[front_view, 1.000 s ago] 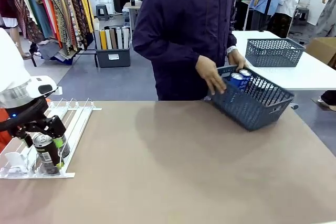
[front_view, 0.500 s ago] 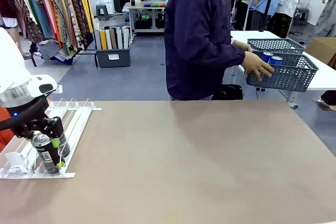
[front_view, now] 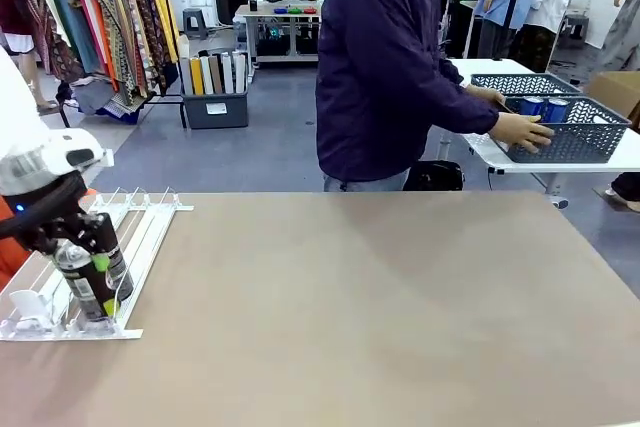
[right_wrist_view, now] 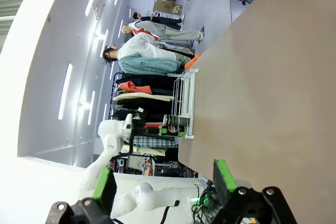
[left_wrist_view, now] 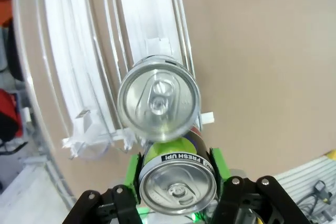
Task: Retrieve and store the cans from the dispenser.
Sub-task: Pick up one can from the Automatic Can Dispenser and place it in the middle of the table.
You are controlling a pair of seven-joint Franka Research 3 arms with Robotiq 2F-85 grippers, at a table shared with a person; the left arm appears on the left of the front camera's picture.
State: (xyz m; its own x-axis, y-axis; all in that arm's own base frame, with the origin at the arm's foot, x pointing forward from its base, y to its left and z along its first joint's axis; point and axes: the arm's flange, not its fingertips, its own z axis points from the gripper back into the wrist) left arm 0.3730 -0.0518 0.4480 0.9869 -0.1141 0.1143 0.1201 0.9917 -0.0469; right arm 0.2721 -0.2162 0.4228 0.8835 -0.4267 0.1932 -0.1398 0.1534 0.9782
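Lower left, the left gripper [front_view: 95,282] is clamped on a dark can [front_view: 85,289] at the front end of the white dispenser [front_view: 150,222], with a second can [left_wrist_view: 158,100] in the lane just behind it. Upper right, a grey mesh basket [front_view: 590,142] holds two blue cans [front_view: 545,107], and a person's hand [front_view: 522,132] rests on its rim. The right gripper [right_wrist_view: 163,182] hangs spread.

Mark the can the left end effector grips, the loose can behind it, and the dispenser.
gripped can [left_wrist_view: 178,190], left wrist view, on its silver top.
loose can [left_wrist_view: 158,100], left wrist view, on the pull tab.
dispenser [front_view: 150,222], front view, on a white rail lane.
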